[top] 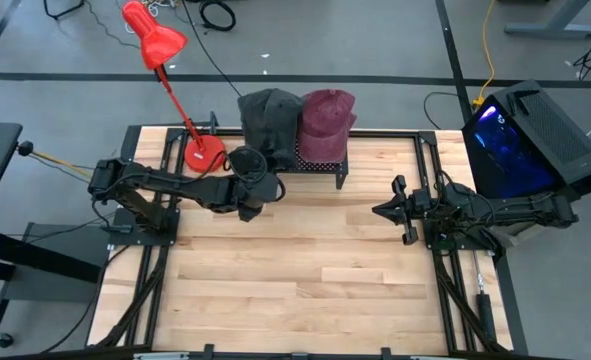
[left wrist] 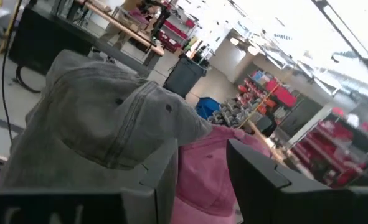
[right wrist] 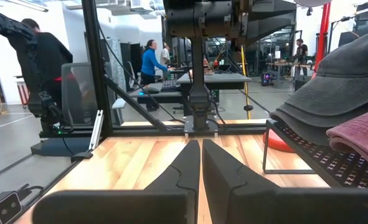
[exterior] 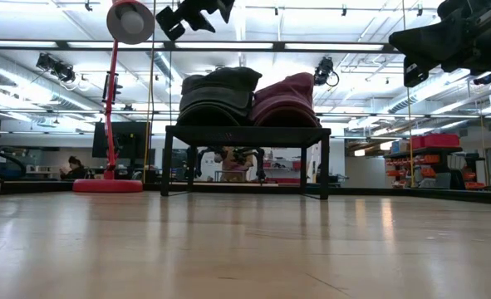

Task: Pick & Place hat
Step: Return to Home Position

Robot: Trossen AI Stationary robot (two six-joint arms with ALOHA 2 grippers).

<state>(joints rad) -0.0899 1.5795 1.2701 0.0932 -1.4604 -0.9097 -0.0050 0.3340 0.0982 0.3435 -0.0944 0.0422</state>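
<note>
Left gripper (top: 253, 172): raised off the table (top: 295, 290), just in front of the shelf (top: 320, 170), facing the caps. Fingers (left wrist: 258, 180) partly open; grips nothing, touches nothing.

Right gripper (top: 380, 210): up over the right half of the table, well apart from the shelf, pointing toward the left arm. Fingers (right wrist: 184, 174) drawn together to a thin slit; holds nothing.

Black caps (top: 270, 115): stacked on the left part of the shelf, at the far edge of the table. Maroon caps (top: 327, 118): piled on the right part, pressed against the black stack.

Red desk lamp (top: 165, 60): base on the table just left of the shelf and close beside the left arm, head leaning out past the far edge. Black box with a blue glow (top: 530, 140): off the right edge, next to the right arm.

Beyond the table, in the right wrist view: desks, and a person in a blue top (right wrist: 151, 62) standing among them.
</note>
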